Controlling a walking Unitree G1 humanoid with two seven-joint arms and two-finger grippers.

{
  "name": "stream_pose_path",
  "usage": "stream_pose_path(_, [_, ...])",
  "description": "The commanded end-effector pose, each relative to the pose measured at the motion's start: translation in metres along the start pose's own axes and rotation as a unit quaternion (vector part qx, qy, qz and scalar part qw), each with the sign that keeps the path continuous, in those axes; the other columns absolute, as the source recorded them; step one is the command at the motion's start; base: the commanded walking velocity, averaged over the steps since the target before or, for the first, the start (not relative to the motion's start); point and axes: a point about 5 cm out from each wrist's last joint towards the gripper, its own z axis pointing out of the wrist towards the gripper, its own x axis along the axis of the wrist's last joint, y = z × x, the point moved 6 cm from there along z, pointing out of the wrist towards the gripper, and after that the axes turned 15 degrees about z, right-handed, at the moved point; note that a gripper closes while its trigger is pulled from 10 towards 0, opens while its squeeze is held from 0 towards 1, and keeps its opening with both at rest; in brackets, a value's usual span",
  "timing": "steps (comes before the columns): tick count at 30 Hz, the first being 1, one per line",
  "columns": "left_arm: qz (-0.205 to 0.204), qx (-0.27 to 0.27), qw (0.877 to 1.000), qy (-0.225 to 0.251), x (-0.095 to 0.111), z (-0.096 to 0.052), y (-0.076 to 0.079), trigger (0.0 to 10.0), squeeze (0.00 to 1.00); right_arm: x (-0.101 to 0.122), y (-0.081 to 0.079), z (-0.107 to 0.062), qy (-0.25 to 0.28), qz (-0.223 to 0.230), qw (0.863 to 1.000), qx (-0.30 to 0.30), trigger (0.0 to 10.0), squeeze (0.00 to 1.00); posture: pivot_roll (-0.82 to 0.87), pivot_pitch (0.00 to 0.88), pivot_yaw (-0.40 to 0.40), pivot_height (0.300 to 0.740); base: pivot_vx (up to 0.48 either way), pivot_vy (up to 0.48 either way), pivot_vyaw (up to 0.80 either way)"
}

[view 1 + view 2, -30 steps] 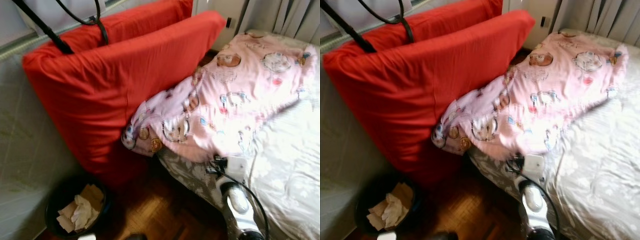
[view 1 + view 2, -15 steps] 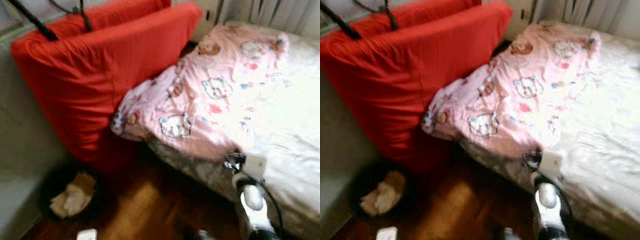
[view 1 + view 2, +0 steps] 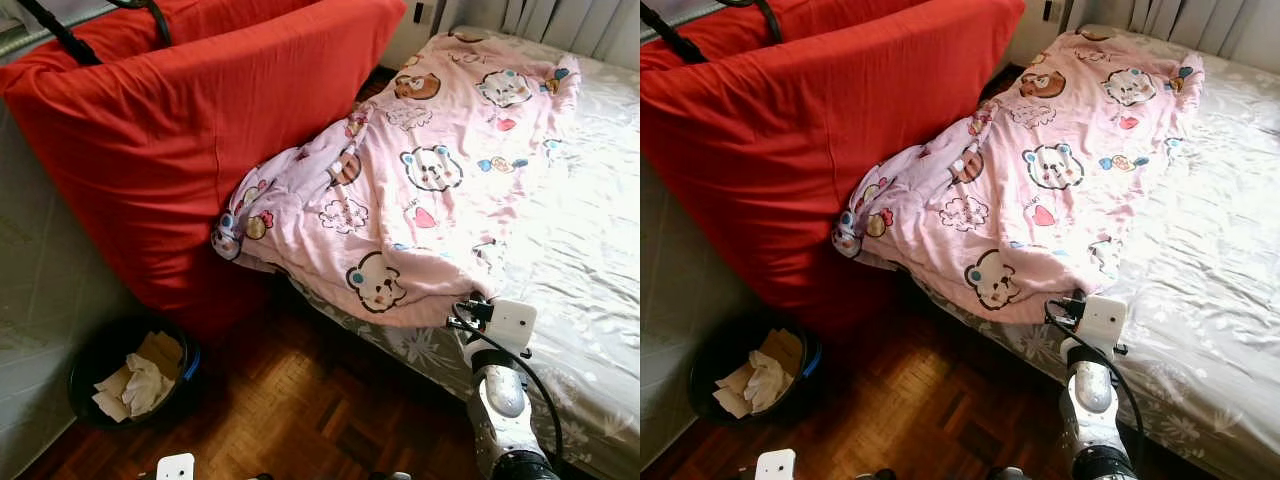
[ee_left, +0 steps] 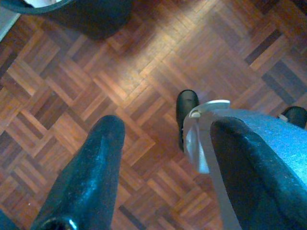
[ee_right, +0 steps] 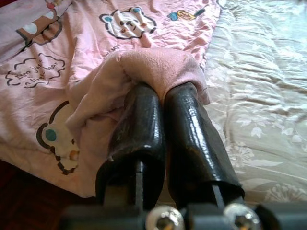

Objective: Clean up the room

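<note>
A pink blanket (image 3: pixel 440 170) printed with bears lies spread over the bed (image 3: pixel 590 230), its near edge hanging off the side. My right gripper (image 5: pixel 163 93) is shut on a bunched fold of the blanket's edge (image 5: pixel 153 67); its arm (image 3: pixel 500 400) reaches up from the lower right. My left gripper (image 4: pixel 163 139) hangs open over the parquet floor (image 4: pixel 144 62), nothing between its fingers (image 4: pixel 86 177).
A big red cushion (image 3: pixel 200 130) leans against the wall, left of the bed, touching the blanket. A black bin (image 3: pixel 100 340) with crumpled paper (image 3: pixel 140 380) stands on the floor below it. Curtains (image 3: pixel 560 15) hang behind the bed. My black foot (image 4: pixel 186 108) shows on the parquet.
The camera has shifted and the picture has sharpened. My right gripper stays at the blanket's near edge. The blanket has been pulled flatter; the cushion and bin show no clear move of their own.
</note>
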Motion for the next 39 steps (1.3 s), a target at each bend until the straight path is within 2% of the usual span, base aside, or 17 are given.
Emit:
stream_pose_path(1, [0.001, 0.002, 1.0, -0.025, -0.017, -0.004, -0.001, 10.0, 0.0, -0.002, 0.001, -0.003, 0.001, -0.002, 1.0, -0.002, 10.0, 0.0, -0.03, 0.175, 0.002, 0.74, 0.0, 0.0, 0.0])
stream_pose_path(18, [0.001, 0.002, 1.0, -0.025, -0.017, -0.004, -0.001, 10.0, 0.0, -0.003, 0.003, -0.003, 0.0, -0.005, 1.0, -0.005, 10.0, 0.0, -0.03, 0.175, 0.002, 0.74, 0.0, 0.0, 0.0])
stream_pose_path(20, [0.005, 0.003, 1.0, -0.021, -0.016, -0.004, -0.001, 10.0, 0.0, -0.059, 0.042, -0.03, -0.13, -0.023, 0.989, -0.072, 10.0, 0.0, -0.03, 0.184, 0.001, 0.74, 0.0, 0.0, 0.0])
stream_pose_path(21, [0.006, 0.004, 1.0, -0.02, -0.015, -0.004, 0.0, 10.0, 0.0, -0.082, 0.062, -0.048, -0.188, -0.028, 0.976, -0.106, 10.0, 0.0, -0.03, 0.184, 0.001, 0.74, 0.0, 0.0, 0.0])
stream_pose_path(23, [0.005, 0.005, 1.0, -0.02, -0.015, -0.004, 0.0, 10.0, 0.0, -0.082, 0.063, -0.049, -0.19, -0.028, 0.975, -0.109, 10.0, 0.0, -0.03, 0.184, 0.001, 0.74, 0.0, 0.0, 0.0])
stream_pose_path(24, [0.005, 0.005, 1.0, -0.019, -0.015, -0.004, 0.0, 10.0, 0.0, -0.083, 0.065, -0.05, -0.191, -0.027, 0.975, -0.111, 10.0, 0.51, -0.03, 0.184, 0.002, 0.74, 0.0, 0.0, 0.0])
stream_pose_path(26, [0.006, 0.005, 1.0, -0.019, -0.015, -0.004, -0.001, 10.0, 0.0, -0.083, 0.066, -0.05, -0.193, -0.027, 0.974, -0.114, 10.0, 0.51, -0.03, 0.184, 0.002, 0.74, 0.0, 0.0, 0.0])
stream_pose_path(27, [0.007, 0.004, 1.0, -0.018, -0.014, -0.004, -0.001, 10.0, 0.0, -0.083, 0.067, -0.051, -0.193, -0.027, 0.974, -0.115, 10.0, 0.67, -0.03, 0.185, 0.004, 0.74, 0.0, 0.0, 0.0])
stream_pose_path(35, [0.009, 0.006, 1.0, -0.016, -0.013, -0.004, -0.002, 10.0, 0.0, -0.091, 0.074, -0.057, -0.216, -0.029, 0.968, -0.128, 10.0, 0.65, -0.03, 0.186, 0.005, 0.74, 0.0, 0.0, 0.0])
stream_pose_path(37, [0.009, 0.006, 1.0, -0.015, -0.012, -0.004, -0.002, 10.0, 0.0, -0.096, 0.079, -0.063, -0.231, -0.032, 0.963, -0.133, 10.0, 0.63, -0.03, 0.187, 0.005, 0.74, 0.0, 0.0, 0.0])
stream_pose_path(38, [0.009, 0.007, 1.0, -0.014, -0.012, -0.004, -0.002, 10.0, 0.0, -0.098, 0.08, -0.065, -0.236, -0.032, 0.962, -0.135, 10.0, 0.55, -0.02, 0.187, 0.005, 0.74, 0.0, 0.0, 0.0])
stream_pose_path(39, [0.009, 0.006, 1.0, -0.014, -0.012, -0.004, -0.002, 10.0, 0.0, -0.1, 0.081, -0.067, -0.239, -0.032, 0.961, -0.136, 10.0, 0.52, -0.02, 0.187, 0.005, 0.74, 0.0, 0.0, 0.0])
